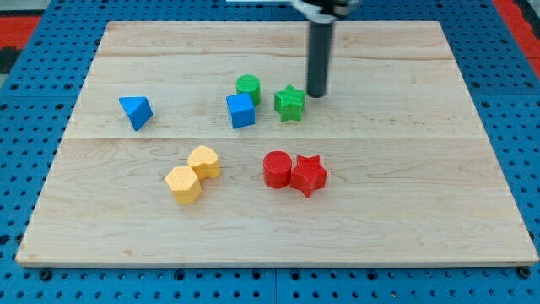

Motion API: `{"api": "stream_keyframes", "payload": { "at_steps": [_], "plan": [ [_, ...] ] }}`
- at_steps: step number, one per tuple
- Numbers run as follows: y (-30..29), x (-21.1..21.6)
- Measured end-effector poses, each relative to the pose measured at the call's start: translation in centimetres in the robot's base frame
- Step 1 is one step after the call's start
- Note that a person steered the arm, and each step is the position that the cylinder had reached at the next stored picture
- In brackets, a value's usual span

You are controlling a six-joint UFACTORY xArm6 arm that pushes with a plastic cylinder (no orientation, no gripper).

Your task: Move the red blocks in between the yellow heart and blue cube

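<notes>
A red cylinder [276,169] and a red star [309,175] touch each other right of the board's middle, toward the view's bottom. The yellow heart [204,160] sits to their left, touching a yellow hexagon [184,184]. The blue cube [240,111] stands above them near the centre. My tip [316,94] rests on the board just right of the green star [289,103], well above the red blocks and apart from them.
A green cylinder [248,88] touches the blue cube's upper side. A blue triangular block [135,111] lies at the view's left. The wooden board [422,211] sits on a blue pegboard surface.
</notes>
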State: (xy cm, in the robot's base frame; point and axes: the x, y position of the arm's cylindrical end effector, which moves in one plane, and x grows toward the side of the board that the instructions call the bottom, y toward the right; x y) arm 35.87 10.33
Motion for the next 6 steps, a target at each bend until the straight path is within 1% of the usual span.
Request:
{"api": "stream_keyframes", "payload": {
  "at_steps": [1,2,3,4,5,6],
  "plan": [
    [7.4,6.4],
    [6.6,13.9],
    [2.8,17.7],
    [-4.2,17.3],
    [-9.7,14.9],
    [-12.3,13.0]
  ]
}}
